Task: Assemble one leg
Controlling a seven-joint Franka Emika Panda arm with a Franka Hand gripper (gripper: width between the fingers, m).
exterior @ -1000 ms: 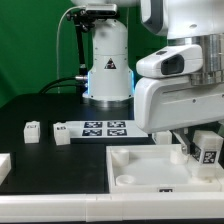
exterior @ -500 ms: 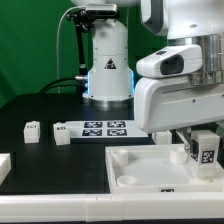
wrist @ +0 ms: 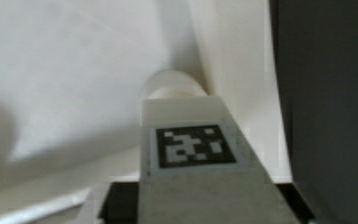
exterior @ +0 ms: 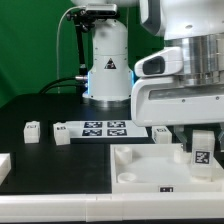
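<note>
My gripper (exterior: 199, 140) is shut on the leg (exterior: 201, 155), a small white block with a black-and-white tag on its face. It holds the leg upright over the near right part of the large white tray (exterior: 140, 172), at the exterior view's right. In the wrist view the leg (wrist: 195, 140) runs out from between the dark fingers (wrist: 133, 202), and its far end sits at a rounded corner of the tray (wrist: 69, 80). I cannot tell whether the end touches the tray.
The marker board (exterior: 105, 128) lies behind the tray. Two more small white tagged blocks (exterior: 33, 131) (exterior: 62, 135) stand at the exterior view's left, another white piece (exterior: 3, 168) sits at the left edge, and one small piece (exterior: 160, 133) lies beside the board.
The arm has stayed in about the same place, with the leg at about the same height over the tray. The gripper has closed on the leg.
</note>
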